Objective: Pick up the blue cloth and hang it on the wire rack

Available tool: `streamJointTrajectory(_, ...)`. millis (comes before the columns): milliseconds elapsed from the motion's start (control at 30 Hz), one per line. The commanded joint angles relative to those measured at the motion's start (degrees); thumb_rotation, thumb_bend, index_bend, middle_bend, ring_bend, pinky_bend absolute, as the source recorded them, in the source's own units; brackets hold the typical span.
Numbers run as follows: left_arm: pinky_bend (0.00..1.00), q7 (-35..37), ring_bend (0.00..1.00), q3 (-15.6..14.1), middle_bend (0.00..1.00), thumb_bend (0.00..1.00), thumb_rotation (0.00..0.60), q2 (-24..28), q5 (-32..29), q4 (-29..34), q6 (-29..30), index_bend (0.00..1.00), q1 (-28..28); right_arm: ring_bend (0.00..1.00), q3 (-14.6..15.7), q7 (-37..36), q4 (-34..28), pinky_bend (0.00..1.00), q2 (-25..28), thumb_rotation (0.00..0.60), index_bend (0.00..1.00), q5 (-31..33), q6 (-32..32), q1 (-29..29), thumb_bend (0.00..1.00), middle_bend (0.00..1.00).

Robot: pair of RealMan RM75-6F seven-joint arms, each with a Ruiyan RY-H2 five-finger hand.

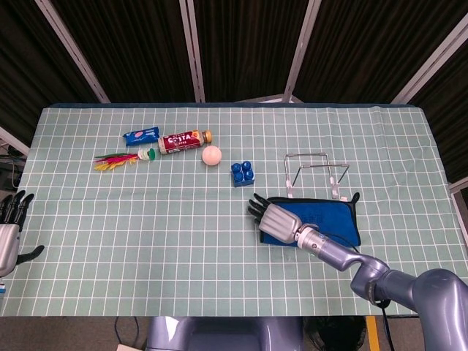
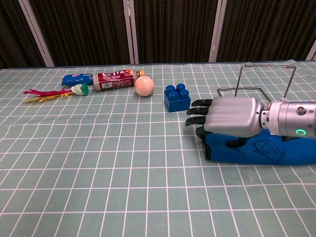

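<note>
The blue cloth (image 1: 325, 219) lay flat on the table (image 1: 146, 241), just in front of the wire rack (image 1: 316, 174). The right hand (image 1: 276, 218) was over the cloth's left end, fingers out flat, holding nothing. The left hand (image 1: 11, 219) waited open at the table's far left edge, away from everything.

Only one legible text: white letters reading "COSTA" on the red label of the bottle (image 1: 183, 140) lying on its side at the back left of the table, readable in the head view. In the chest view the same label (image 2: 111, 77) carries pale lettering too small to make out. The blue packet (image 1: 141, 136) just left of the bottle has a pale oval mark, its print not readable in either view.
</note>
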State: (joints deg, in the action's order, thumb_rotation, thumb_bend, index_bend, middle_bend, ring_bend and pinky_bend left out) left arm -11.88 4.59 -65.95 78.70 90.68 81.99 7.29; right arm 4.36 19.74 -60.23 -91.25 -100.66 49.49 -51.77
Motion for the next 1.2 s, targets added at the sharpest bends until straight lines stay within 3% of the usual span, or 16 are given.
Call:
streamJointTrajectory(33, 0.0, -0.04, 0.0, 0.0, 0.0, 0.0, 0.6, -0.01, -0.03, 0.02, -0.03, 0.0, 0.02, 0.0, 0.07, -0.44, 0.62, 0.0, -0.4, 0.6, 0.35, -0.35, 0.6, -0.07, 0.24, 0.08)
streamJointTrajectory(1200, 0.0, -0.41, 0.0, -0.04, 0.0, 0.0, 0.6, -0.19, -0.44, -0.03, -0.29, 0.0, 0.2, 0.0, 2.55, -4.36, 4.84, 0.0, -0.86, 0.6, 0.35, -2.02, 3.79, 0.67, 0.24, 0.07)
